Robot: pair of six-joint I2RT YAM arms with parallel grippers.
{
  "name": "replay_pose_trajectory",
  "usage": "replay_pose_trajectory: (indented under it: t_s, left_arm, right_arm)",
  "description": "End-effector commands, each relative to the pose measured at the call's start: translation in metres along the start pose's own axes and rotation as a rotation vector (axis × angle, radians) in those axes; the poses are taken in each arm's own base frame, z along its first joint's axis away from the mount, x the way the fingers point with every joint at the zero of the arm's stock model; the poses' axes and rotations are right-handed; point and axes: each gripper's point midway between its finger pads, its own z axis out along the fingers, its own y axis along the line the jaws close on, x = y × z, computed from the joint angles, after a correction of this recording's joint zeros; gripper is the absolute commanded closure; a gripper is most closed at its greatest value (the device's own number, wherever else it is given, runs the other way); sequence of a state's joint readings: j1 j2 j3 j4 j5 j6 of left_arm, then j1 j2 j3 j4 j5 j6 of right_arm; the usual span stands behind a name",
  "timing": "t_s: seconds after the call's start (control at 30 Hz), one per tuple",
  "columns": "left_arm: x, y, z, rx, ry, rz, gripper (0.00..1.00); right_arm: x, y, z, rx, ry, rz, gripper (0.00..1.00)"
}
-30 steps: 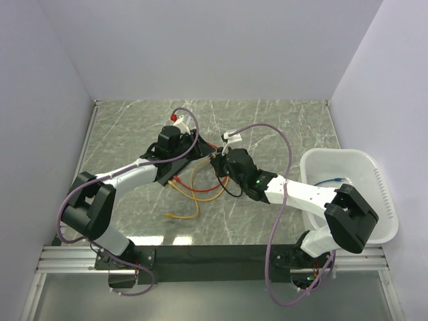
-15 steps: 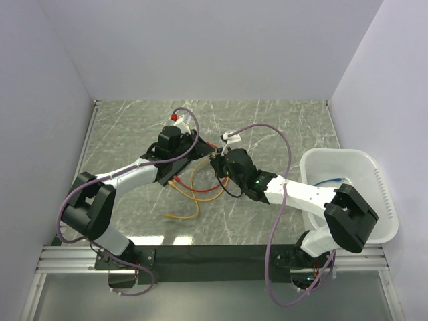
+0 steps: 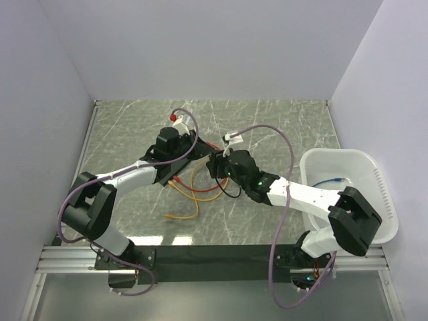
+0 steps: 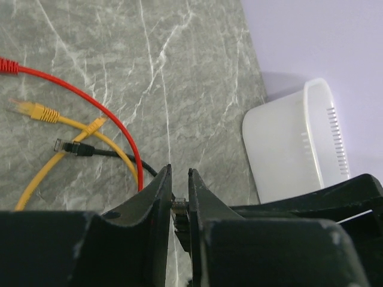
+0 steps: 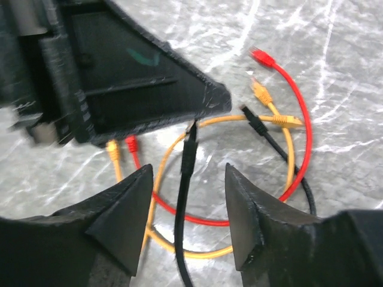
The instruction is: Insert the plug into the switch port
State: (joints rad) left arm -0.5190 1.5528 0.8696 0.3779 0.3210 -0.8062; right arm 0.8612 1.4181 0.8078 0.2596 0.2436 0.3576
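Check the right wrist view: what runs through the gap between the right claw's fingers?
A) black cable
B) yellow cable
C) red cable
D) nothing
A: the black cable runs up the gap of the open right claw, touching neither finger, and its plug end is held in the left claw's fingertips.

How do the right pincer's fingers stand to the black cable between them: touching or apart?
Apart. In the right wrist view the right pincer is open, and a clear gap shows on each side of the black cable.
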Motion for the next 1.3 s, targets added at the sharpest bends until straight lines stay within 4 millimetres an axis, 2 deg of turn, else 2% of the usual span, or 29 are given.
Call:
replay_pose_trajectory:
  t_s: [0.0,0.07,0.1,0.13,0.17,0.2,0.23,0.27,0.3,0.33,0.37,0.4,0.43,0.47,0.5,0.57,0.7,0.93,1.27]
  left_arm:
    - [-0.022,-0.018,-0.006,0.099,-0.072,0.064,0.99]
    - [-0.029,-0.014,-0.009,0.108,-0.088,0.075,1.0]
    - [-0.034,-0.016,-0.011,0.126,-0.102,0.085,0.99]
    - [-0.036,-0.017,-0.013,0.14,-0.109,0.096,1.0]
    - [-0.037,-0.013,-0.016,0.148,-0.11,0.108,0.99]
    - [-0.042,-0.018,-0.019,0.173,-0.131,0.128,1.0]
    - [-0.043,-0.018,-0.021,0.184,-0.138,0.142,0.99]
    - [-0.044,-0.017,-0.024,0.194,-0.143,0.162,0.99]
    - [-0.043,-0.021,-0.027,0.217,-0.14,0.178,0.99]
    - [-0.046,-0.027,-0.03,0.249,-0.153,0.202,1.0]
    - [-0.044,-0.027,-0.032,0.262,-0.15,0.215,0.99]
    - [-0.042,-0.035,-0.036,0.302,-0.142,0.234,1.0]
    - [-0.041,-0.04,-0.039,0.327,-0.142,0.242,1.0]
    - [-0.043,-0.05,-0.045,0.374,-0.165,0.266,0.99]
    - [-0.038,-0.059,-0.051,0.427,-0.151,0.28,1.0]
    - [-0.036,-0.073,-0.063,0.512,-0.176,0.296,0.99]
    - [-0.032,-0.084,-0.07,0.592,-0.173,0.291,1.0]
    - [-0.031,-0.091,-0.071,0.654,-0.168,0.259,1.0]
    - [-0.022,-0.092,-0.065,0.672,-0.143,0.234,1.0]
  right_arm:
    - [-0.037,0.014,-0.017,-0.09,-0.122,0.045,0.41]
    - [-0.041,0.019,-0.028,-0.162,-0.135,0.071,0.4]
    - [-0.052,0.017,-0.031,-0.192,-0.172,0.093,0.4]
    - [-0.053,0.014,-0.04,-0.224,-0.186,0.129,0.4]
    - [-0.052,0.022,-0.047,-0.305,-0.179,0.141,0.4]
    - [-0.057,0.02,-0.055,-0.343,-0.213,0.163,0.4]
    - [-0.064,0.008,-0.056,-0.347,-0.228,0.211,0.4]
    - [-0.065,0.006,-0.059,-0.385,-0.229,0.23,0.43]
    - [-0.064,0.011,-0.065,-0.465,-0.228,0.238,0.44]
    - [-0.069,0.003,-0.067,-0.486,-0.228,0.29,0.45]
    - [-0.069,0.003,-0.068,-0.524,-0.222,0.305,0.47]
    - [-0.066,0.012,-0.071,-0.611,-0.201,0.304,0.49]
    - [-0.066,0.012,-0.071,-0.642,-0.182,0.348,0.5]
    - [-0.075,0.014,-0.074,-0.688,-0.216,0.346,0.51]
    - [-0.063,0.019,-0.072,-0.747,-0.16,0.358,0.51]
    - [-0.063,0.025,-0.076,-0.826,-0.126,0.42,0.53]
    - [-0.066,0.037,-0.086,-0.994,-0.124,0.452,0.55]
    - [-0.062,0.037,-0.079,-1.01,-0.093,0.496,0.55]
    - [-0.068,0.039,-0.084,-1.038,-0.115,0.493,0.55]
